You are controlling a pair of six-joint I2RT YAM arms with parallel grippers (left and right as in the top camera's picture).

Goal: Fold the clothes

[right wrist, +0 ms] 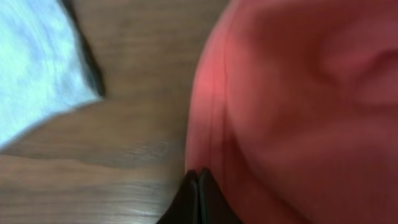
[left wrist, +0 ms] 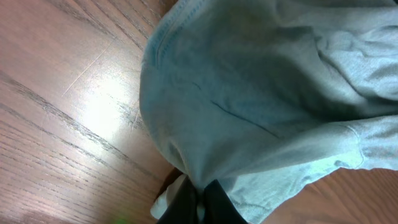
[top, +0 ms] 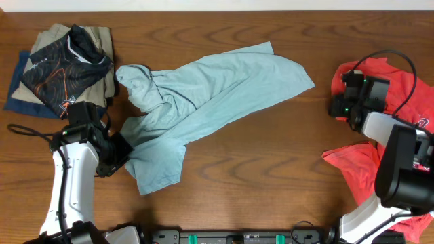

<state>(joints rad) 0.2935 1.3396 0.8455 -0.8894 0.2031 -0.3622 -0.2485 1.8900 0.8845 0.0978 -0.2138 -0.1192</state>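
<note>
The left tool (top: 116, 150) sits at the lower left edge of the shirt (top: 210, 88), which lies crumpled across the worktop (top: 271, 163); the right tool (top: 346, 105) is over a red cloth (top: 400, 88). Up close, the left tool (left wrist: 198, 200) pinches the shirt (left wrist: 261, 81), so I think it should pull slow and low. The right tool (right wrist: 198, 198) is pressed together at the red cloth's (right wrist: 298, 93) edge.

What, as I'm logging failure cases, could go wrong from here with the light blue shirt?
1. The left fingers pinch only a small bit at the edge of the light blue shirt, so it may slip out when pulled.
2. The shirt lies bunched and twisted, so a fold now would likely trap wrinkles.
3. The stacked clothes sit close to the left arm; a wide swing could knock them.
</note>
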